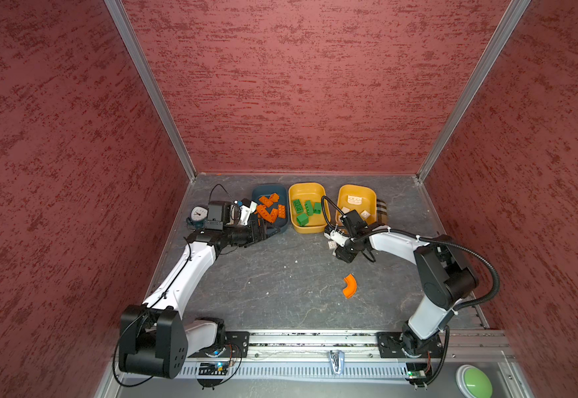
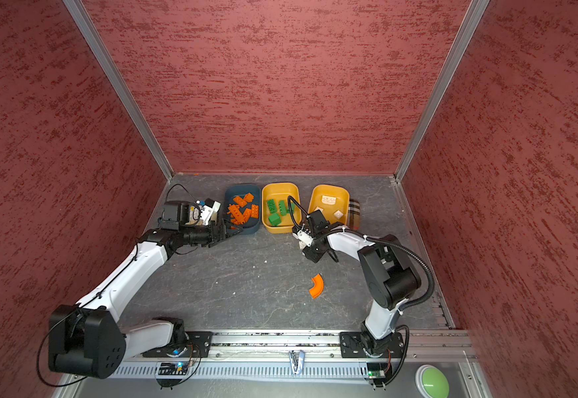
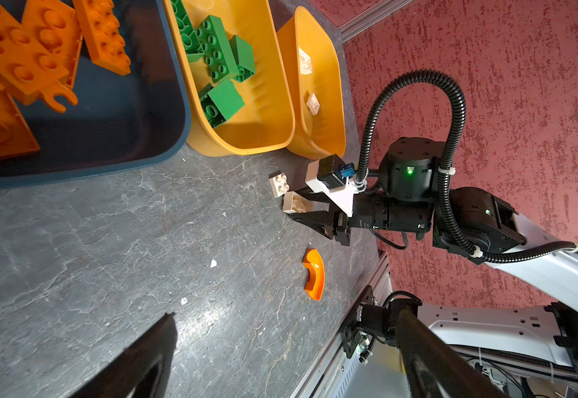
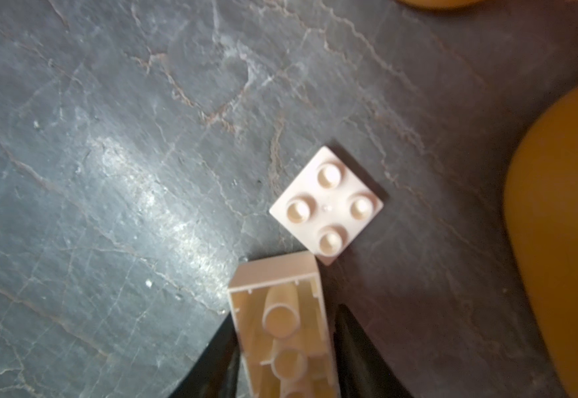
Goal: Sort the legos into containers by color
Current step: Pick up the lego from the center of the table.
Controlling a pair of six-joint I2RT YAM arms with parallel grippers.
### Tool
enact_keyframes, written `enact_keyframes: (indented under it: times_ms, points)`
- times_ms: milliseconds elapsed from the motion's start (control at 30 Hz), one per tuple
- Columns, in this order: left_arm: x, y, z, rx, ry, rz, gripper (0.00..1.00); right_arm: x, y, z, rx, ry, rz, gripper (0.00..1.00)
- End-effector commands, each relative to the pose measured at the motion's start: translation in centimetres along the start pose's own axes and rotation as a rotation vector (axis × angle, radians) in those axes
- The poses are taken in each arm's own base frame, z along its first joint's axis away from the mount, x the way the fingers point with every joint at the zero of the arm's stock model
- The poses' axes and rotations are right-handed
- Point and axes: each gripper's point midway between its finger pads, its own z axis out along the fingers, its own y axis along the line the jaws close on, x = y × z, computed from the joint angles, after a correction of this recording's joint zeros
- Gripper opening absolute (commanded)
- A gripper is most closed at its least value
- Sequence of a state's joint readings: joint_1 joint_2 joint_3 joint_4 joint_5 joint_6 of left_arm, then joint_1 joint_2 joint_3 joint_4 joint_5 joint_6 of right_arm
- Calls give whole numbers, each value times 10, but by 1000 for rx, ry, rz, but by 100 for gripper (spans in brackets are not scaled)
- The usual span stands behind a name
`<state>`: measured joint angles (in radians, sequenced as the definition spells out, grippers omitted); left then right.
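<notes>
Jaws of our right gripper (image 3: 292, 204) pinch a cream brick (image 4: 280, 310), hollow side showing, low in frame | our left gripper (image 3: 286, 313) wide open, empty

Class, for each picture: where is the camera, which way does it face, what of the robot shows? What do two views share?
Both top views: high over the front rail, facing down across the table; left arm and right arm show.
Left wrist: on the left arm, facing the teal tub and right arm; open left fingers show.
Right wrist: on the right arm, facing down at the table; right fingers grip a cream brick.
Shared: the orange arc, in top and left wrist views.
</notes>
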<state>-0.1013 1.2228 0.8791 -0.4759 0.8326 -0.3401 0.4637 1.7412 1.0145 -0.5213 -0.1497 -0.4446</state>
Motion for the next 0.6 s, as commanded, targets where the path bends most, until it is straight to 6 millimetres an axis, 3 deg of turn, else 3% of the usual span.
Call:
enact_keyframes:
  times_ms: [0, 100, 300, 433, 567]
  points:
    - [1, -4, -7, 8, -10, 33, 99, -7, 2, -8, -6, 3, -33, 31]
    - [1, -5, -8, 10, -13, 33, 99, -13, 2, -25, 8, -18, -24, 20]
    - [-5, -14, -7, 57, -19, 24, 99, -41, -22, -83, 115, -143, 26, 20]
    - [-10, -26, -3, 78, -23, 46, 99, -59, -68, -112, 205, -214, 139, 20]
    - [-9, -30, 4, 83, -3, 51, 99, -66, -120, -109, 267, -208, 234, 20]
